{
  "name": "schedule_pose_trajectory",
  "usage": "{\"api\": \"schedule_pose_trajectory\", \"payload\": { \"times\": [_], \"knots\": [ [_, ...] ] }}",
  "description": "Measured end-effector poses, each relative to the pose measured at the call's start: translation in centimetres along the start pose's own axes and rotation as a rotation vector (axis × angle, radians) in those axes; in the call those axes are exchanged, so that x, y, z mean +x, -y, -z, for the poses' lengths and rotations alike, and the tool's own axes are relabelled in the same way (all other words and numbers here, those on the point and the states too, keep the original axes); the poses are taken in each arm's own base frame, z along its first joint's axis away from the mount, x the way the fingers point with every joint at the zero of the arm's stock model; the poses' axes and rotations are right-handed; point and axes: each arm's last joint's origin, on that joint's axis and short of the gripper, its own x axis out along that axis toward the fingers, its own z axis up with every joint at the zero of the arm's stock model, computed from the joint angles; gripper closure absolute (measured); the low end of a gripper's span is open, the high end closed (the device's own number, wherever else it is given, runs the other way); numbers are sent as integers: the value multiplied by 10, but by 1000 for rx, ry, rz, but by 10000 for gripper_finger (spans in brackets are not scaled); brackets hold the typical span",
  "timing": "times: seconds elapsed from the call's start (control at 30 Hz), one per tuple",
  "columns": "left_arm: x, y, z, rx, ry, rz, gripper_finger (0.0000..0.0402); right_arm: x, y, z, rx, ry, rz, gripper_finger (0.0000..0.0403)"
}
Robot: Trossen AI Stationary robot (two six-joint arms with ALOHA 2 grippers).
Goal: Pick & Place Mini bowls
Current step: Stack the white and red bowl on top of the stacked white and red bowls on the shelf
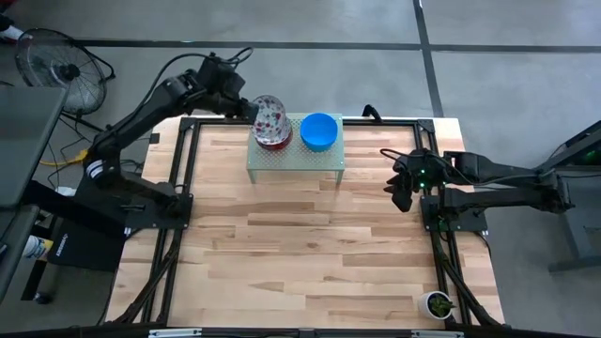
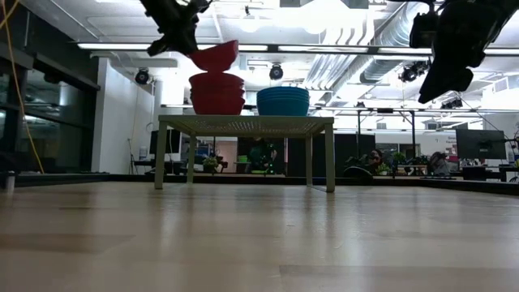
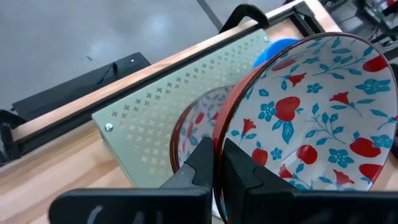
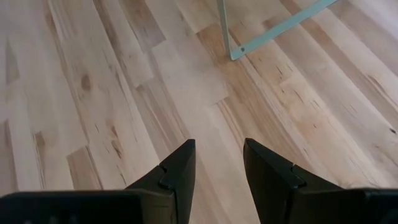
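Observation:
A white mini bowl with red and blue flowers (image 3: pixel 311 118) hangs tilted above a stack of like bowls (image 1: pixel 273 134), red on the outside (image 2: pixel 216 92). My left gripper (image 3: pixel 217 155) is shut on it. Next to that stack, a stack of blue mini bowls (image 1: pixel 319 131) also stands on the pale green perforated rack (image 1: pixel 296 165) at the table's far side. My right gripper (image 4: pixel 219 163) hovers open over bare wood near the table's right edge (image 1: pixel 402 192), nothing between its fingers. My left gripper pinches the floral bowl's rim (image 3: pixel 219 134), one finger (image 3: pixel 242 169) inside the bowl and one (image 3: pixel 198 163) on its red outer wall. The fingers come slanting down from the table's far left. The bowl is lifted clear above the stack, tilted (image 2: pixel 215 55).
The rack stands on thin legs (image 2: pixel 330 158) with open room beneath. Bare wooden table (image 1: pixel 300 253) spreads in front of it. A black frame (image 1: pixel 178 169) edges the table. A small potted plant (image 1: pixel 438 303) sits at the near right corner, and a fan (image 1: pixel 52 61) stands off the far left.

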Motion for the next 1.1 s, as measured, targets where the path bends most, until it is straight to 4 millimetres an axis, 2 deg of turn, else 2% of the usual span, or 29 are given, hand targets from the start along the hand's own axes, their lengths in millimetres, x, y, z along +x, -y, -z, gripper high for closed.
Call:
{"api": "schedule_pose_trajectory", "payload": {
  "times": [0.2,0.73,1.1],
  "knots": [
    [8,-3,-1,-2,-31,-2,399,0,0,0,15,0,1,279],
    [9,-5,5,-97,-75,-60,399,0,1,0,15,10,24,279],
    [36,-2,7,-117,-155,-93,399,0,1,0,15,10,23,279]
  ]
}}
